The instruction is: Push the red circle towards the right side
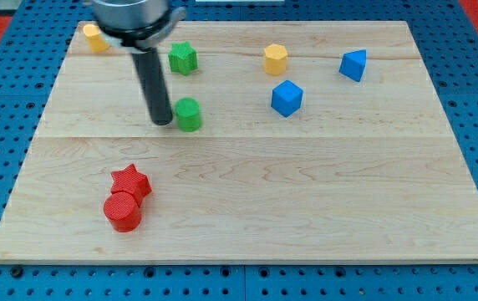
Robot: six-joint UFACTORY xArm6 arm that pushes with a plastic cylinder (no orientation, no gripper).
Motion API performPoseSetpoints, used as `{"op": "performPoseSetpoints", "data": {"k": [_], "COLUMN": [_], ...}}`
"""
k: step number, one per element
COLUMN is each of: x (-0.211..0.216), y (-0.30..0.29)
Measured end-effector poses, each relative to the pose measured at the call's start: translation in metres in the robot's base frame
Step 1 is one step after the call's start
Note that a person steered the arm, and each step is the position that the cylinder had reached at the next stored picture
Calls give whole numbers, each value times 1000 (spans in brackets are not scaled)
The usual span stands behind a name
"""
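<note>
My tip (162,122) down on wooden board (306,209), touching green cylinder (188,114) at its 9 o'clock, no hand on rod, red circle (123,211) at tip's 7 o'clock, well apart, touching red star (130,181)

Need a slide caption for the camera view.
My tip sits beside the green cylinder block, far from the red circle block touching the red star block.

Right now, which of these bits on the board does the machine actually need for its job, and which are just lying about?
Needed:
red circle, to go right
my tip, up beside the green circle, far from the red one

Lying about:
red star, touching the red circle
green star
two yellow blocks
two blue blocks
</note>
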State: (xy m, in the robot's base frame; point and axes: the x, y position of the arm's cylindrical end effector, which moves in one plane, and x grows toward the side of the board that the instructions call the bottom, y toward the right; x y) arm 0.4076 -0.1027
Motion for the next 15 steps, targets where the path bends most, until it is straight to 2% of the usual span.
{"op": "performPoseSetpoints", "data": {"k": [1, 2, 4, 5, 6, 8, 9, 10, 11, 12, 13, 14, 15], "x": [-4, -32, -1, -12, -60, -76, -94, -125, -210, -212, -189, -161, -215], "y": [-1, 3, 45, -46, -125, -139, -175, -162, -195, -154, -77, -114, -141]}}
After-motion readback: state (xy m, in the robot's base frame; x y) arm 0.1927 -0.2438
